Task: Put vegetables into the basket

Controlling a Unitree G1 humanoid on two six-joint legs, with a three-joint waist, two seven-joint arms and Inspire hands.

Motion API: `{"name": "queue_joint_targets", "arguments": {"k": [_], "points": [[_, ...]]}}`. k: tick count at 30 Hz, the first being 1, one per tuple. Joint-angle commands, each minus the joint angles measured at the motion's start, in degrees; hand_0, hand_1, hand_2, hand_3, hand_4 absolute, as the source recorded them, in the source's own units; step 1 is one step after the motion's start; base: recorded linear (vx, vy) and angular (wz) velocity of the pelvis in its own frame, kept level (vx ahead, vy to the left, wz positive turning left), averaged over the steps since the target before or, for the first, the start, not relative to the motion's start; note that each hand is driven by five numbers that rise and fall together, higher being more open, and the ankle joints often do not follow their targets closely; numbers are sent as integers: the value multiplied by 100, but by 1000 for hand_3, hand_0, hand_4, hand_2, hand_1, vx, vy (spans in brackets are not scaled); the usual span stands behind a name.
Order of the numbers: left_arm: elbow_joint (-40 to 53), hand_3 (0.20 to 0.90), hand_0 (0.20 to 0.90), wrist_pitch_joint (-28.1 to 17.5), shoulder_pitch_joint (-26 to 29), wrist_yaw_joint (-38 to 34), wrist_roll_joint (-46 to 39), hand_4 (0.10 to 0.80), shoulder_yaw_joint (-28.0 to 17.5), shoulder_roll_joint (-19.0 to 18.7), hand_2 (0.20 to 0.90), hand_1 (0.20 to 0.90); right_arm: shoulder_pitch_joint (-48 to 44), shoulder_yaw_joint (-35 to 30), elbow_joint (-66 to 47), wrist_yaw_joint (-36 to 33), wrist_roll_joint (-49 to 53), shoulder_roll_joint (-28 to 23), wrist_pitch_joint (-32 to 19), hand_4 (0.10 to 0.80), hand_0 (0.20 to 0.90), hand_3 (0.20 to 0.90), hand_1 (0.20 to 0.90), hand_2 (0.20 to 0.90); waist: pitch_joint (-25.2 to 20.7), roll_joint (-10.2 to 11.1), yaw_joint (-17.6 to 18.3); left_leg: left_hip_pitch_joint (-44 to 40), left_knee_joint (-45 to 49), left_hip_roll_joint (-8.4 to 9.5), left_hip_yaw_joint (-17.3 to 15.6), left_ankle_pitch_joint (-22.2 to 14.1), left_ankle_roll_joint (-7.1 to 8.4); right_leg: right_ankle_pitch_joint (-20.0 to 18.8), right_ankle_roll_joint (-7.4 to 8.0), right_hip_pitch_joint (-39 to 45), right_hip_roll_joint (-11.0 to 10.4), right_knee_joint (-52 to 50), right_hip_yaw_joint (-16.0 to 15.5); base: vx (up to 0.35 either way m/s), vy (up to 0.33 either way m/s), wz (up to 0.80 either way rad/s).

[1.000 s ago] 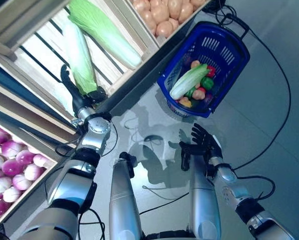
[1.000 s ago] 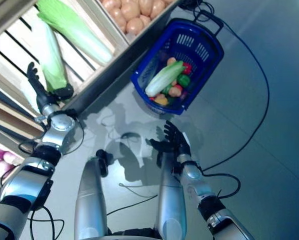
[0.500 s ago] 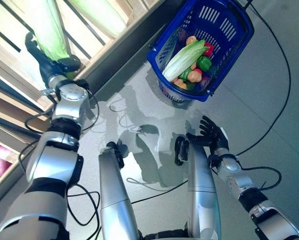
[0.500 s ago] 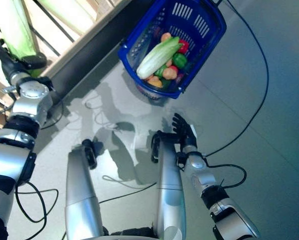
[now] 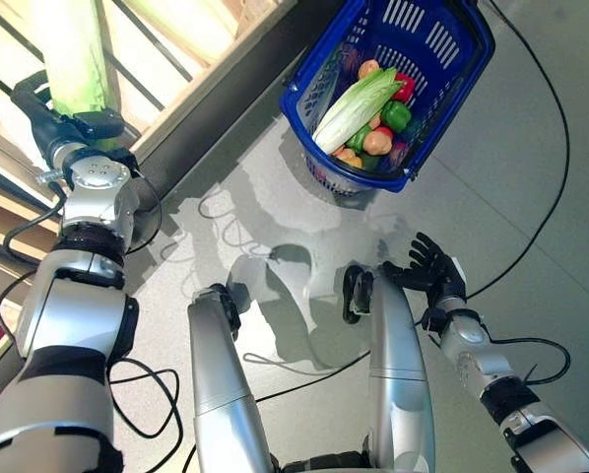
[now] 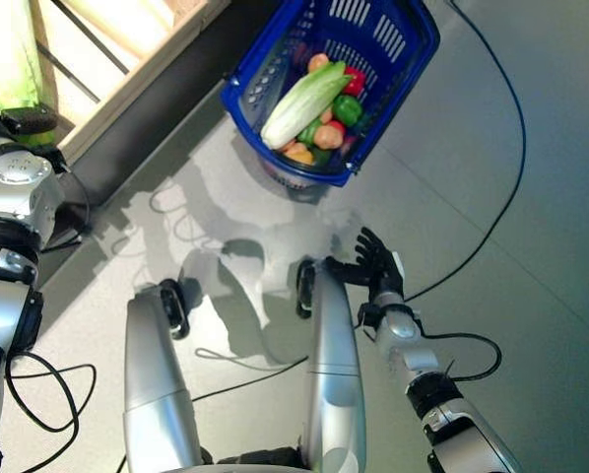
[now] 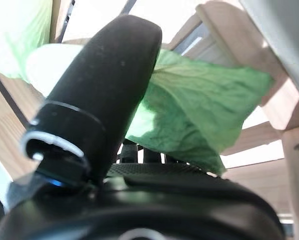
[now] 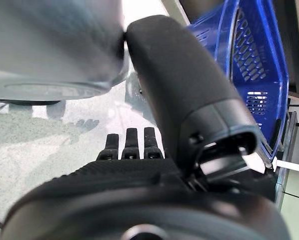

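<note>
A blue basket (image 5: 427, 30) stands on the grey floor. In it lie a long pale green cabbage (image 5: 354, 99), a red pepper (image 5: 405, 87), a green pepper (image 5: 398, 115) and small orange and tan round vegetables. My left hand (image 5: 53, 118) is up at the wooden stand, its fingers closing around the end of a long green cabbage (image 5: 73, 49) and its thumb across it. In the left wrist view the thumb (image 7: 104, 90) stands before the cabbage's leaves (image 7: 189, 110). My right hand (image 5: 432, 276) is open with its fingers spread, low over the floor, well short of the basket (image 8: 254, 75).
The wooden stand (image 5: 176, 39) with slatted shelves runs along the left side, and a dark base strip (image 5: 226, 94) lies between it and the basket. Bare grey floor (image 5: 531, 197) lies to the right of the basket.
The camera has moved, so the stand and basket sit further up and left in the picture. My left hand stays at the cabbage. My right hand stays open over the floor.
</note>
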State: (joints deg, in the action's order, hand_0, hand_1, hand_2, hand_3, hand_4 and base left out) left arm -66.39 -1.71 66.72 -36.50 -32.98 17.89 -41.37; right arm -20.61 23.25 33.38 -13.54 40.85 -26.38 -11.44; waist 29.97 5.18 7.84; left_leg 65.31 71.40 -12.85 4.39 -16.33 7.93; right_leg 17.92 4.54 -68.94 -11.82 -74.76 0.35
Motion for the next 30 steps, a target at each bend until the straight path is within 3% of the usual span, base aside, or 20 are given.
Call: {"name": "queue_joint_targets", "arguments": {"k": [1,9,16,18,22,26,30], "points": [[-84,300,300,-285,-267,113,-95,400,-55,-188,300,300,164,-178,-462,183,-86,-163,-669,800,900,900,900,900,-199,-196,68,-882,-143,-140,-475,-689,-443,184,41,998,-239,596,99,29,16,-3],[102,300,300,-577,-1148,610,-344,400,-522,-302,300,300,496,-241,-544,186,-216,-152,-747,800,900,900,900,900,-578,-389,97,-2296,-1239,-149,-817,-434,-378,83,-17,2292,-326,1470,66,79,11,-5],[576,300,300,-645,-1953,880,-391,400,-910,-269,300,300,953,-376,-651,116,-376,-21,-845,800,900,900,900,900,-989,-458,49,-3365,-2175,-42,-946,-212,-407,-49,-10,3283,-414,2204,-14,107,-20,6],[758,300,300,-739,-2236,869,-270,400,-1031,-168,300,300,1102,-404,-676,145,-420,68,-873,800,900,900,900,900,-1169,-461,19,-3767,-2706,-31,-1029,77,-436,-274,-21,3686,-438,2658,-93,67,-55,6],[895,300,300,-964,-2486,970,-290,400,-1163,-50,300,300,1215,-399,-646,211,-469,189,-932,800,900,900,900,900,-1363,-461,-28,-4279,-3232,14,-1115,216,-397,-342,49,4207,-487,3100,-223,80,-37,2],[1154,300,300,-1305,-2819,1192,-284,400,-1209,259,300,300,1338,-339,-639,177,-533,347,-1030,800,900,900,900,900,-1588,-472,-89,-4845,-3840,57,-1183,430,-361,-519,123,4841,-552,3752,-427,109,-62,7],[1639,300,300,-1552,-3341,1399,-39,400,-1170,657,300,300,1514,-258,-817,377,-535,510,-1120,800,900,900,900,900,-1872,-510,-153,-5566,-4832,111,-1240,889,-332,-878,195,5594,-470,4779,-649,148,-72,5]]}}
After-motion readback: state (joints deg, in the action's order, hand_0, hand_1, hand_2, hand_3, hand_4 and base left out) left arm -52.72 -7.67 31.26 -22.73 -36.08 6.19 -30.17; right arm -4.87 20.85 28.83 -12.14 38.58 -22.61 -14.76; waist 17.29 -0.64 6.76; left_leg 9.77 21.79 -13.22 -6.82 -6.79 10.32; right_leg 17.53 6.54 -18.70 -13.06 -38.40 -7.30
